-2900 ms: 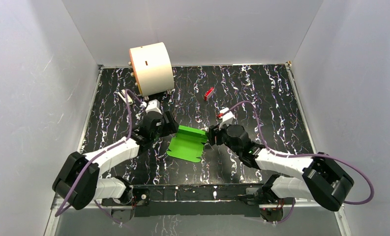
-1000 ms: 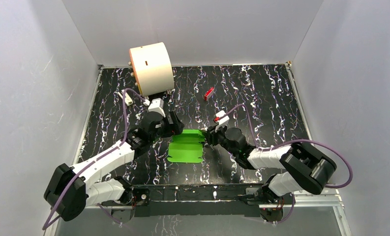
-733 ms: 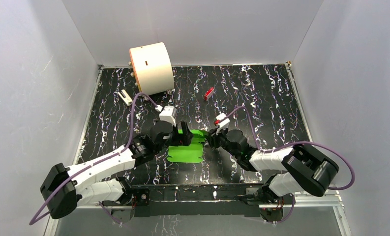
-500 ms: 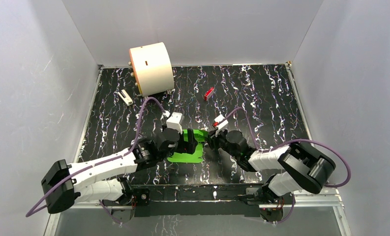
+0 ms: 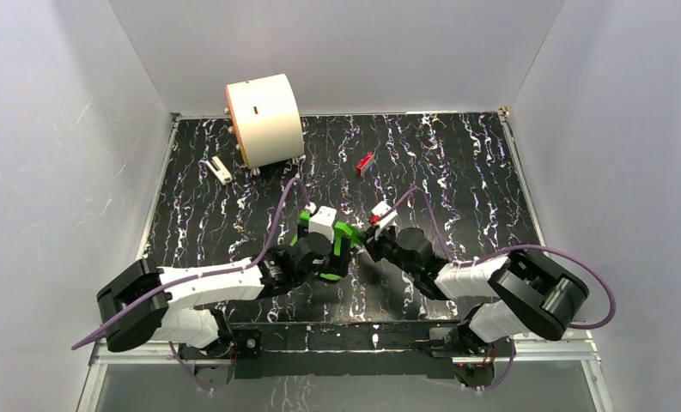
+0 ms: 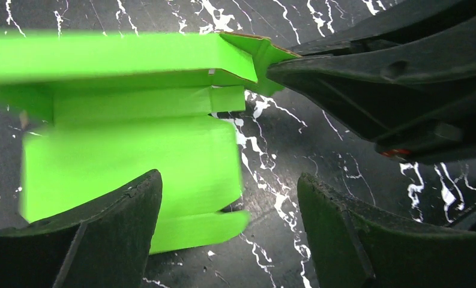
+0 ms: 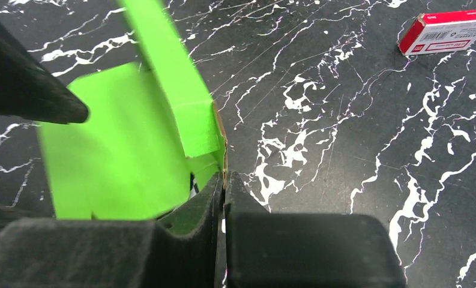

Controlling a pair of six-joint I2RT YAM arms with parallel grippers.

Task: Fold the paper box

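A: Mid-table [image 5: 457, 172], near edge: which item?
B: Paper box [image 6: 127, 150], bright green, part-folded, upper panel raised off the flat sheet.
A: Right gripper [image 7: 224, 180]?
B: Pinched tight on the box's corner flap.
A: Left gripper [image 6: 226, 198]?
B: Jaws spread wide above the box, gripping nothing.

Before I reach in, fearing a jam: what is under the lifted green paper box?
Under the paper box only its own lower flap and the marbled table show; beneath that flap is covered.
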